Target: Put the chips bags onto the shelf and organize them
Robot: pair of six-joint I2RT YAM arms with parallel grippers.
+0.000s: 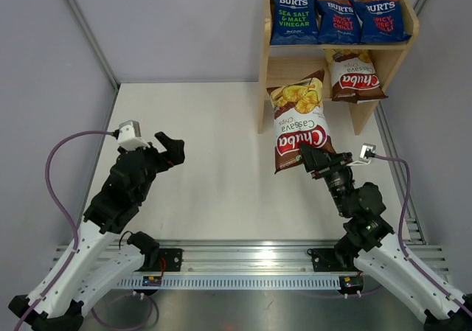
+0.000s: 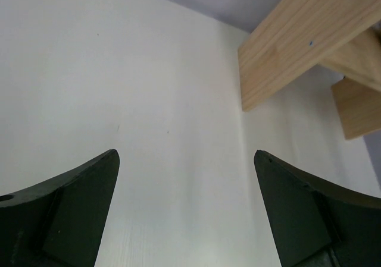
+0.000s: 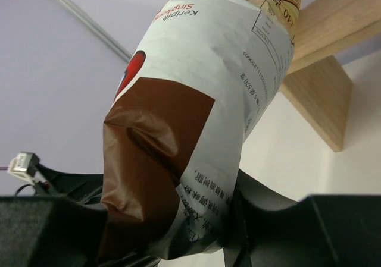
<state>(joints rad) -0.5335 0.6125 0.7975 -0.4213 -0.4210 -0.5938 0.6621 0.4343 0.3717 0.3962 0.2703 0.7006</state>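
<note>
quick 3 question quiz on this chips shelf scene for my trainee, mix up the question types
1. True or false: the left gripper holds a bag.
2. How many dark blue glossy BURTS bags stand on the top tier of the light wooden two-tier shelf? A two, B three, C five.
3. Short answer: what does the right gripper grip?
Key: 1 false, it is open and empty; 2 B; 3 a brown-white glossy Chuba bag.

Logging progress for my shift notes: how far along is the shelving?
Done: on the shelf, three BURTS bags line the top tier, one Chuba bag the lower. In hand: the right hand grips the second Chuba bag before it. Remaining: seating that bag beside the first.
</note>
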